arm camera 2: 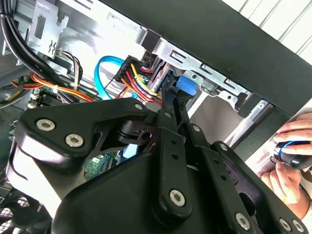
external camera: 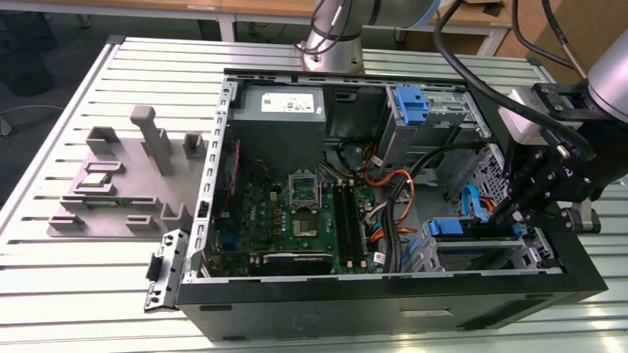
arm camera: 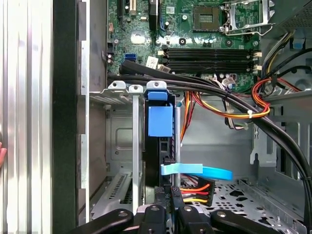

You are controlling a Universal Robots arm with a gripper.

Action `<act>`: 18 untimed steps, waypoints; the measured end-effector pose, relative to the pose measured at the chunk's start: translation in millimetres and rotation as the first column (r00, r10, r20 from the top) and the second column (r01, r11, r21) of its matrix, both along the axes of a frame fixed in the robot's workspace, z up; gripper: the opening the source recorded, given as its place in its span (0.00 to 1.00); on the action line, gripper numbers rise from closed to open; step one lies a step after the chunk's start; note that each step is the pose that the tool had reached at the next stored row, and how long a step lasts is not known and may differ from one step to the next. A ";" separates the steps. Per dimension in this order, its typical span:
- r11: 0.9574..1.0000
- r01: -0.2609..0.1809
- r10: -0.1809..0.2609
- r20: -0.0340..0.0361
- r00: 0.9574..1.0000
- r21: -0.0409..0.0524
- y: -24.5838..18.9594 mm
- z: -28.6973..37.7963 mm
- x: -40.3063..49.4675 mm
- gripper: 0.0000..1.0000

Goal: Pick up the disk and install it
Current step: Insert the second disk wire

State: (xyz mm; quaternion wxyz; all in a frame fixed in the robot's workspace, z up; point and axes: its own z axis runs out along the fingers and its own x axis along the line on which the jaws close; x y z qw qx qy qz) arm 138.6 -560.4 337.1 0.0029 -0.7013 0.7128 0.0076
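Note:
The disk [external camera: 457,227] sits in the drive cage at the near corner of the open computer case, on the exterior view's right. It stands edge-on in a cage slot, and its blue carrier tab [arm camera: 160,120] faces the motherboard. My gripper [external camera: 517,213] hangs over the cage's outer end. In both wrist views its black fingers [arm camera 2: 169,105] lie close together, shut, with their tips against the disk's edge [arm camera: 157,163] and not around it. A blue data cable [arm camera: 196,171] and a multicoloured power plug [arm camera: 195,192] lie right beside the fingers.
Thick black cables [arm camera: 219,92] cross the case above the cage. The motherboard [external camera: 294,213], a grey power supply [external camera: 284,104] and an upright blue bracket [external camera: 412,103] fill the case. A grey fixture [external camera: 118,184] stands on the slatted table. A person's hand [arm camera 2: 292,156] is beside the case.

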 end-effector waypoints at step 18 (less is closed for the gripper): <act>1.000 0.000 0.000 0.000 1.000 0.001 0.1 -6.1 -3.5 0.16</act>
